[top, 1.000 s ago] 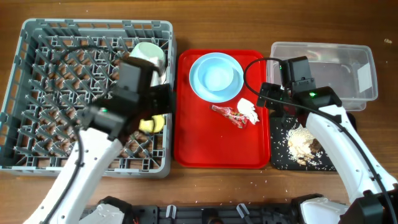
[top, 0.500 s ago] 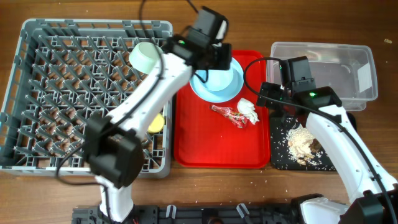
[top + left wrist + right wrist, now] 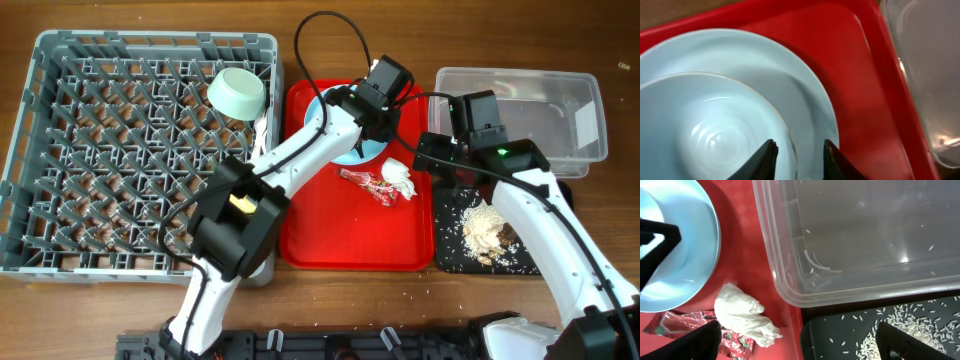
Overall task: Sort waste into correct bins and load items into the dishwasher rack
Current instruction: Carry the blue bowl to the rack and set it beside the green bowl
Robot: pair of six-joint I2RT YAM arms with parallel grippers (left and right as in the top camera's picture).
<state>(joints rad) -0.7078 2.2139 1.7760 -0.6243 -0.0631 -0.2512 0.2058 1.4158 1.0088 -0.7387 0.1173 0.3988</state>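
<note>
On the red tray [image 3: 850,60] a pale blue bowl [image 3: 715,130] sits on the pale blue plate [image 3: 805,100] [image 3: 355,152]. My left gripper [image 3: 797,160] [image 3: 358,112] is low over them. Its jaws are open astride the bowl's right rim, one finger inside the bowl and one over the plate. The white tissue wad [image 3: 742,315] [image 3: 400,178] and the red wrapper [image 3: 670,321] [image 3: 368,185] lie on the tray beside the plate. My right gripper [image 3: 800,342] [image 3: 432,160] hangs wide open above the tray's right edge, holding nothing. A mint bowl [image 3: 237,90] stands in the dishwasher rack [image 3: 100,60].
The clear tub [image 3: 530,100] [image 3: 865,240] stands at the back right. In front of it is the black tray [image 3: 450,255] [image 3: 850,335] with crumbly food scraps [image 3: 485,230]. A yellow cup [image 3: 240,203] shows in the rack under my left arm. Cables loop above the tray.
My left arm has swung right, from the rack to the plate on the red tray, leaving the mint bowl in the rack. The right arm has not moved.
</note>
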